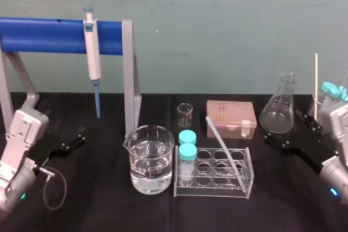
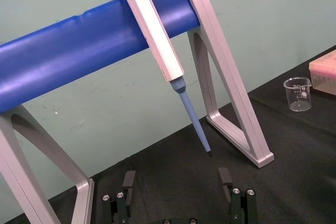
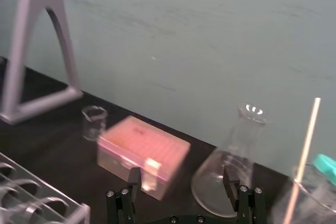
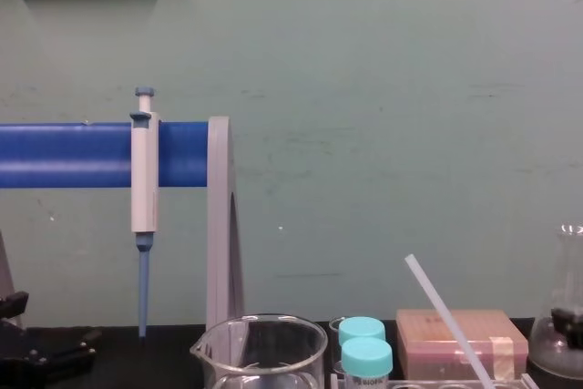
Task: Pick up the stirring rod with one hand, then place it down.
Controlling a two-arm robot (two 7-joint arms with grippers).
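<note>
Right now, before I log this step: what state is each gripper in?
Left gripper: open, holding nothing.
Right gripper: open, holding nothing.

I get soft, even light from overhead in every view: the wall (image 4: 383,134) is lit flat and the black bench (image 1: 98,210) swallows nearly all shadow. Glare is slight, just small white glints on the flask (image 3: 249,124) rim and the big beaker (image 1: 152,158), plus a pale sheen along the blue bar (image 2: 79,45).

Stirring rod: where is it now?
Head view, right of centre: the stirring rod leans slanted in the clear rack, just in front of the pink box.
</note>
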